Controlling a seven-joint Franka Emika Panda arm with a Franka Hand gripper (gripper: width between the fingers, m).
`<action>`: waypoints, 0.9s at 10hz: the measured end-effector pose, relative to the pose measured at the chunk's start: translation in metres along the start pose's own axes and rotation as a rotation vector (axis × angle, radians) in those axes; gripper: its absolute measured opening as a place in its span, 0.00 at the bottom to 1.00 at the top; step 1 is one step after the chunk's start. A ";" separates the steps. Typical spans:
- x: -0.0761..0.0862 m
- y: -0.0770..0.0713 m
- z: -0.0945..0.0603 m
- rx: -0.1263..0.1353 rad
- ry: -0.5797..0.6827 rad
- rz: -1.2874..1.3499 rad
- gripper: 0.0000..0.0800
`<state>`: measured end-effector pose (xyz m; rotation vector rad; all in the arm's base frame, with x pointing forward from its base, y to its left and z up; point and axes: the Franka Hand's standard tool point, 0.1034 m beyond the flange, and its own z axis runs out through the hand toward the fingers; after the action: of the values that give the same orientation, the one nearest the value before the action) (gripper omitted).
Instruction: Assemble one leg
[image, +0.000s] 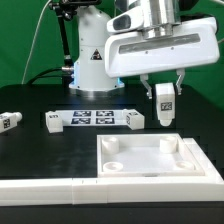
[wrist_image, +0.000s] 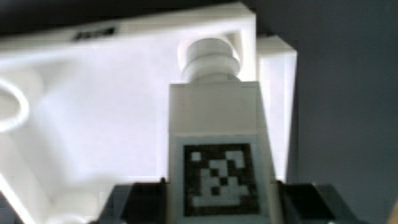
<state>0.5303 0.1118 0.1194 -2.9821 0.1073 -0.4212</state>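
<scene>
Tool (image: 164, 88) grips leg (image: 164, 105) hanging below it.

No words or numbers legible. Square black-and-white tag (wrist_image: 222, 172), coded pattern only, on leg (image: 165, 102). Two rows of like tags on marker board (image: 95, 119). One more on small part (image: 12, 120), at 9 o'clock from board. Triangular warning sign (image: 88, 57) on base (image: 85, 76), at 12 o'clock from board. Dark mark (wrist_image: 86, 33) on tray (wrist_image: 125, 62), too blurred to read.

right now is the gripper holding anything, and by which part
The leg, clamped between the jaws at its upper, tagged end, over the tray.
</scene>
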 end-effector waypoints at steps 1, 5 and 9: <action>0.022 -0.002 -0.002 0.004 0.025 -0.043 0.36; 0.044 -0.003 0.006 0.010 0.045 -0.072 0.36; 0.046 0.000 0.011 0.008 0.068 -0.101 0.36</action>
<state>0.5778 0.1086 0.1215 -2.9747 -0.0392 -0.5341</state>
